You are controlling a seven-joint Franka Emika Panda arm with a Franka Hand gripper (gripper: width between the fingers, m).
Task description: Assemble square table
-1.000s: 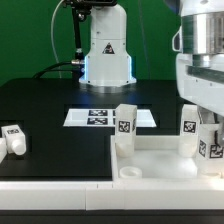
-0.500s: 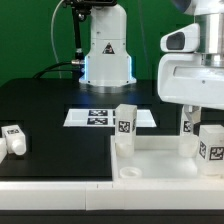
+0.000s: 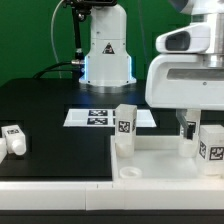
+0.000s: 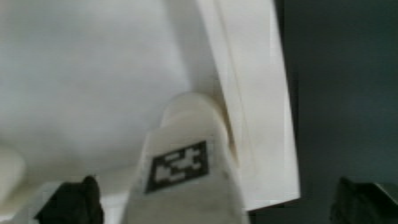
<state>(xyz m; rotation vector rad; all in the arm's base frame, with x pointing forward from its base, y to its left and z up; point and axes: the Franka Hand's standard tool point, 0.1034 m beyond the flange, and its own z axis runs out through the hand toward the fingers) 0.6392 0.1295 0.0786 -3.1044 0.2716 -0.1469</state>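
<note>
**Jaws wide above a leg on the top**

My arm point(image 3: 190, 68) is the biggest thing in the exterior view, a white bulk hanging over the far end of the top on that view's right. My base point(image 3: 105, 50) stands behind, beyond the top. Everything rests on the black table point(image 3: 50, 105).

The top point(image 3: 160, 160) lies at the near edge of the table, rim up, with one round corner hole point(image 3: 130, 172) showing at its near corner on the exterior view's left. The marker board point(image 3: 100, 117) lies flat just behind the top.

A corner leg point(image 3: 125, 125) stands upright at the top's far corner on the exterior view's left. A right leg point(image 3: 209, 145) stands upright on the top under my arm. A loose leg point(image 3: 12, 139) sits on the table well apart from the top, off to the exterior view's left.

In the wrist view a tagged leg point(image 4: 178, 165) stands just inside the top's rim point(image 4: 240, 100); which leg it is I cannot tell. My gripper point(image 4: 217, 203) has its jaws spread wide, the dark fingertips point(image 4: 71, 200) either side of that leg, clear of it, holding nothing.
</note>
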